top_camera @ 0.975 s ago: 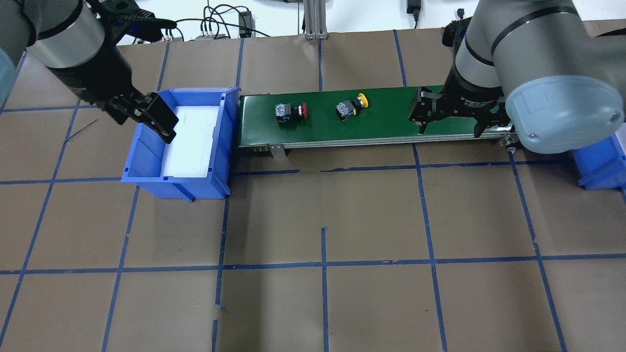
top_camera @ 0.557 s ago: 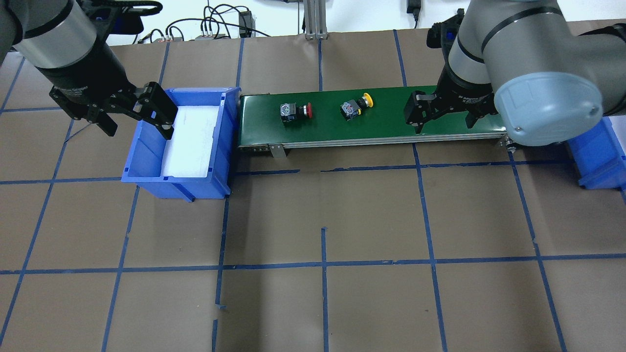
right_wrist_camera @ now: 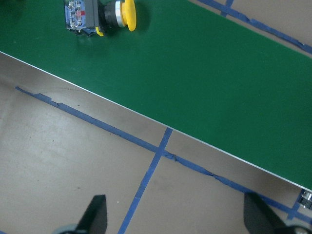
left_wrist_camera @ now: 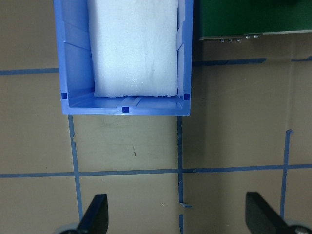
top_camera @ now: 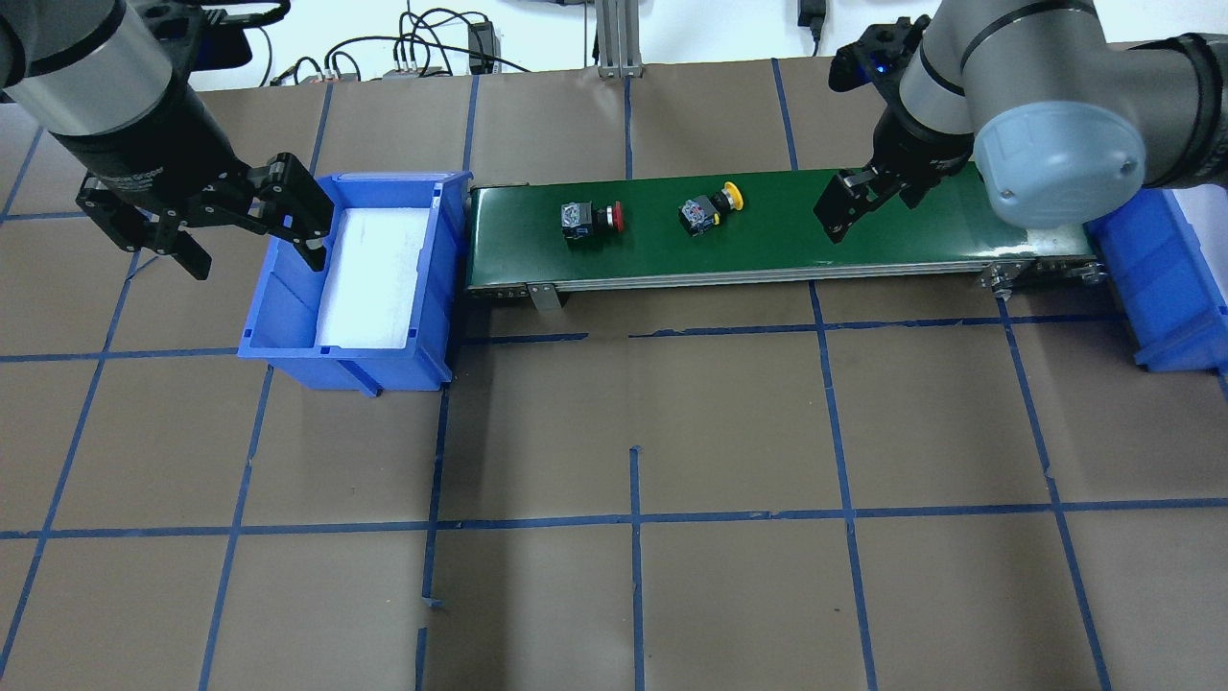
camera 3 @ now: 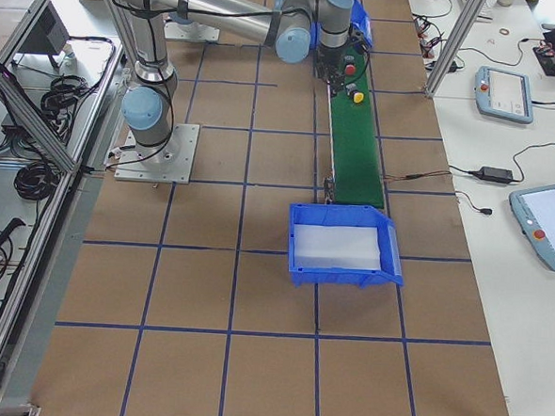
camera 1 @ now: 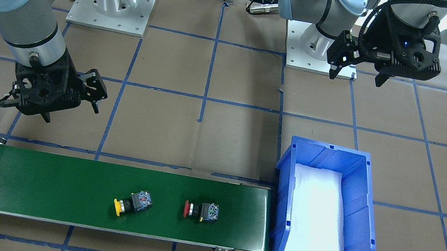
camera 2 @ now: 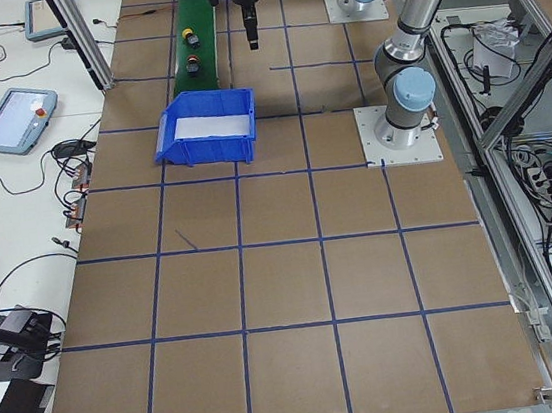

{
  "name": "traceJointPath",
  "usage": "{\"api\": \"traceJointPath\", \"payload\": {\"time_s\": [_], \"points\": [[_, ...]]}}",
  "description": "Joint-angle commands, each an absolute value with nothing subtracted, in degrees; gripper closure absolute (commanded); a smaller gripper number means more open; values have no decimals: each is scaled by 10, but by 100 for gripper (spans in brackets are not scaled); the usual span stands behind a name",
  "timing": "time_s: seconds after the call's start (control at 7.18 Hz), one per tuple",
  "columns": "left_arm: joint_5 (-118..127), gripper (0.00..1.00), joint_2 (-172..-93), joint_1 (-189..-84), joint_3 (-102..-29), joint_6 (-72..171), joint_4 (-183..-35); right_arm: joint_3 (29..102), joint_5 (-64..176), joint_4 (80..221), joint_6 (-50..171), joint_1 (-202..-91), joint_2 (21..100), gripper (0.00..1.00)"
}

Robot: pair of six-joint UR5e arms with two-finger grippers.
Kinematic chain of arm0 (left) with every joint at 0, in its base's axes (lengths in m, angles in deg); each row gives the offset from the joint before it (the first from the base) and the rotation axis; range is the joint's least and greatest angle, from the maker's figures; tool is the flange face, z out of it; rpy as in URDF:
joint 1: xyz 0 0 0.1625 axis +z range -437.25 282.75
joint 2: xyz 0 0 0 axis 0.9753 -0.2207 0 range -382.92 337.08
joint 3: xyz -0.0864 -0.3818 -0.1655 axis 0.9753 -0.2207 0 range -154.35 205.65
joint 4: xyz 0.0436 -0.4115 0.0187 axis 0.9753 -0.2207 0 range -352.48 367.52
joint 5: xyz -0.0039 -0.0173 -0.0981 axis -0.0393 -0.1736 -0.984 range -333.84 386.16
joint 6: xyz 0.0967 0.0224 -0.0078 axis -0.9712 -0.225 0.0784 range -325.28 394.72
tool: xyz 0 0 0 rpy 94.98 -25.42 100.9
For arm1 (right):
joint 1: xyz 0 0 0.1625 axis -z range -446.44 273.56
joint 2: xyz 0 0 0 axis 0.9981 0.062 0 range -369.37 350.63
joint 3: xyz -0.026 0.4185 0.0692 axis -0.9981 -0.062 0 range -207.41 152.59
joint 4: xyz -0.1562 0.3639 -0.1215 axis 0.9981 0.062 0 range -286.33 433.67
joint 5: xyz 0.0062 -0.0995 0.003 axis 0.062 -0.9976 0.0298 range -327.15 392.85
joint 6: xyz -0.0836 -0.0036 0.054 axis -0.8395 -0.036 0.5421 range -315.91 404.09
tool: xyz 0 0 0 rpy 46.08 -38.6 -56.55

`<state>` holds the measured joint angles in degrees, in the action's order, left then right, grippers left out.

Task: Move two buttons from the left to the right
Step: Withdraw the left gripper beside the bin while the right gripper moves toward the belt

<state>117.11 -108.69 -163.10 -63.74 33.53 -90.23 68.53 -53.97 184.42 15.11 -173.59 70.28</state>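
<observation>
Fingers of R gripper (right_wrist_camera: pixel 178 217) spread wide and hold nothing, hovering over near edge of green conveyor belt (top_camera: pixel 767 251). Fingers of L gripper (left_wrist_camera: pixel 179 217) are likewise apart and empty, raised over brown paper-covered counter (top_camera: pixel 729 422) near foam-lined blue plastic bin (top_camera: pixel 345 369) at belt's L end. Both task items lie on belt toward its L end, apart from each other. Red-capped push-button switch w/ black-grey blocky body (top_camera: pixel 590 219) is nearer the L bin. Yellow mushroom-capped push-button switch w/ same body (top_camera: pixel 710 208) is nearer R gripper but off to one side of it (top corner of R wrist view). Second blue bin (top_camera: pixel 1166 288) sits at belt's R end.

Risks (est.):
- (a) Yellow btn is not centred between R fingers, so a straight descent would likely miss it or land a finger on it.
- (b) Closing on the round cap instead of the flat body faces could make the btn squirt out or roll.
- (c) If belt runs, the target shifts and timing fails.
- (d) Yellow btn sits skewed, so an un-rotated wrist would catch a corner and spin it.

Orientation: both lie on their sides.
- Red btn: long axis approx. parallel to belt length, cap toward R end.
- Yellow btn: long axis diagonal to belt, cap toward R end and far edge, body toward robot.
</observation>
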Motion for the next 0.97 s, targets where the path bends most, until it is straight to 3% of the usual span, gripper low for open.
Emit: {"api": "traceJointPath", "payload": {"time_s": [0.0,0.84], "points": [[1170,0,-1087,-1631,-637,341,-903,646,-536,1876,125,-1730,650,0],[1169,0,-1091,-1646,-638,345,-900,605,-528,1908,122,-1730,603,0]]}}
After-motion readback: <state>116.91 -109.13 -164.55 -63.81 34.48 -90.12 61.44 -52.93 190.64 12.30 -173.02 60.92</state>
